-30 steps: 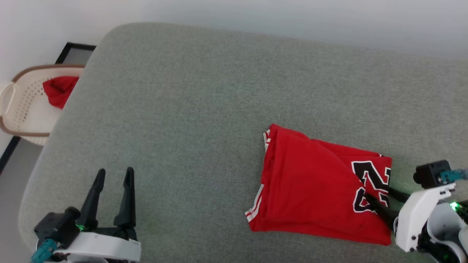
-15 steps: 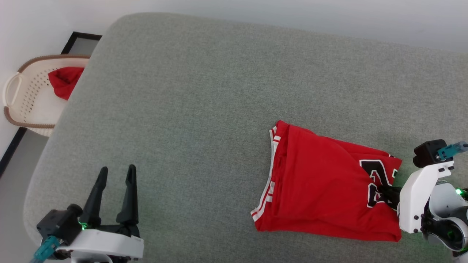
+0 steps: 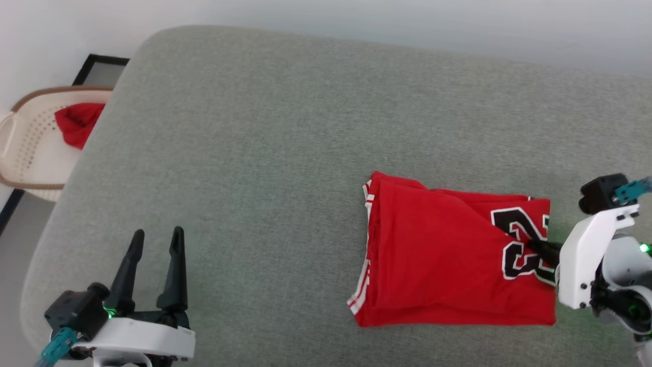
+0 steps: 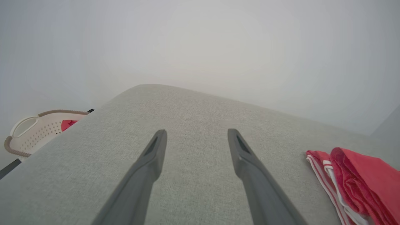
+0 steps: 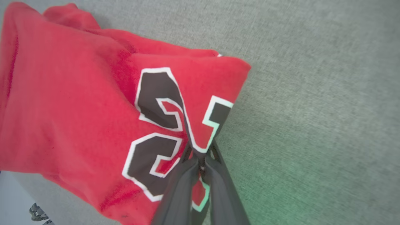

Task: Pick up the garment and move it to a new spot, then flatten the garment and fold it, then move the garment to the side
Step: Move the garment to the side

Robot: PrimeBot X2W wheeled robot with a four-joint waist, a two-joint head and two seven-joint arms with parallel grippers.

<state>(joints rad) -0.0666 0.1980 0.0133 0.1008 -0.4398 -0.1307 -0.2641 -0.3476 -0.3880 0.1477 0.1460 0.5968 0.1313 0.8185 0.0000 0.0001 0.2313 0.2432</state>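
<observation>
The garment [image 3: 448,260] is a red jersey folded into a rough rectangle on the grey cushion, right of centre, with black-and-white numbers near its right edge and striped trim at its left edge. My right gripper [image 3: 535,245] is shut on the garment's right edge, pinching the cloth at the numbers. In the right wrist view the two dark fingers [image 5: 182,184] meet on a fold of the garment [image 5: 72,103], which bunches toward them. My left gripper [image 3: 155,242] stands open at the lower left, nothing between its fingers [image 4: 150,162]. The garment's trim edge [image 4: 343,184] lies to its right.
The grey cushioned surface [image 3: 285,142] has rounded edges; its far-left corner drops off toward a cream laundry basket [image 3: 30,153] holding another red cloth [image 3: 76,122]. A pale wall runs behind. Bare cushion stretches left of and beyond the garment.
My right gripper went from open fingers lying on the numbers to shut on the garment's right edge. The cloth has bunched toward it. The head view has shifted slightly; the left gripper stays open.
</observation>
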